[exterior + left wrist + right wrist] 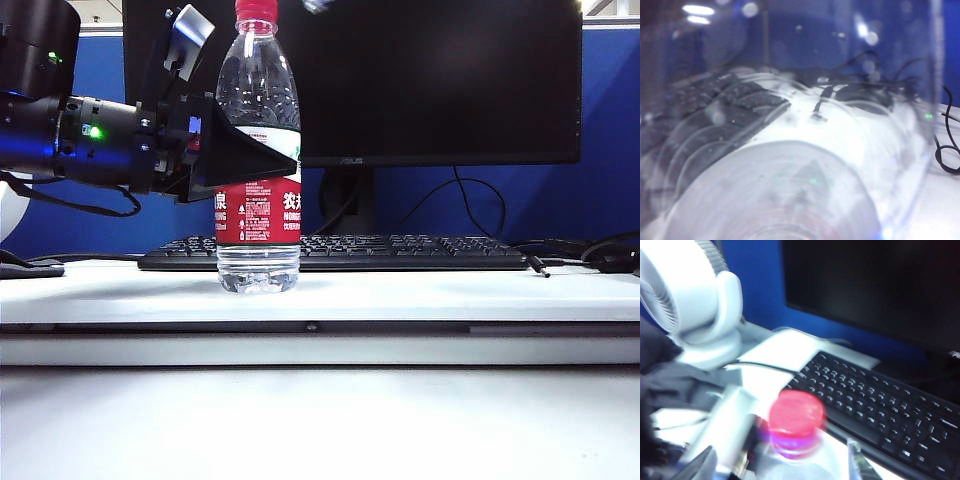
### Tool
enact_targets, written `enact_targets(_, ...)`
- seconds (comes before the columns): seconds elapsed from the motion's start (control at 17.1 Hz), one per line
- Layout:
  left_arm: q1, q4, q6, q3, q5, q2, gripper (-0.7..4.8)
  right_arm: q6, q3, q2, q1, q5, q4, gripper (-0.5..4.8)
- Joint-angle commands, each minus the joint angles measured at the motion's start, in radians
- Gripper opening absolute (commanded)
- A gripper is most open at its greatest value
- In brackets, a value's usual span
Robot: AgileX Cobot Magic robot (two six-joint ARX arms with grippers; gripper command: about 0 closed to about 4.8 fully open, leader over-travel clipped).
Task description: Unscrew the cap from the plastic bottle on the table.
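The plastic bottle stands upright on the white table, its red and white label facing the exterior view. The red cap sits on its neck. My left gripper comes in from the left and is shut on the bottle's middle, with one black finger across the front. In the left wrist view the clear bottle fills the picture and hides the fingers. My right gripper hovers over the cap, open. Its fingertips stand wide, not yet around the neck, apart from the cap.
A black keyboard lies right behind the bottle, below a dark monitor. Cables trail at the right. A white fan stands to one side at the back. The table has a raised front ledge.
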Motion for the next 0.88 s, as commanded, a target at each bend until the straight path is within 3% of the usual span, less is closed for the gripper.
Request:
enact_targets(0.06,-0.001,-0.073,-0.008,-0.01,-0.007,0.009,3.16,0.052,0.002,0.031,0.056,0.138,0.13,3.37)
enact_targets(0.7,-0.001,-0.073,-0.015,-0.01,-0.007,0.009,3.16,0.076,0.003,0.149,0.054,0.172,0.303,3.36)
enact_targets(0.76,-0.001,-0.073,-0.015,-0.01,-0.007,0.009,3.16,0.079,0.003,0.152,0.054,0.172,0.308,3.3)
enact_targets(0.88,-0.001,-0.073,-0.015,-0.01,-0.007,0.009,3.16,0.079,0.003,0.153,0.05,0.172,0.311,2.57)
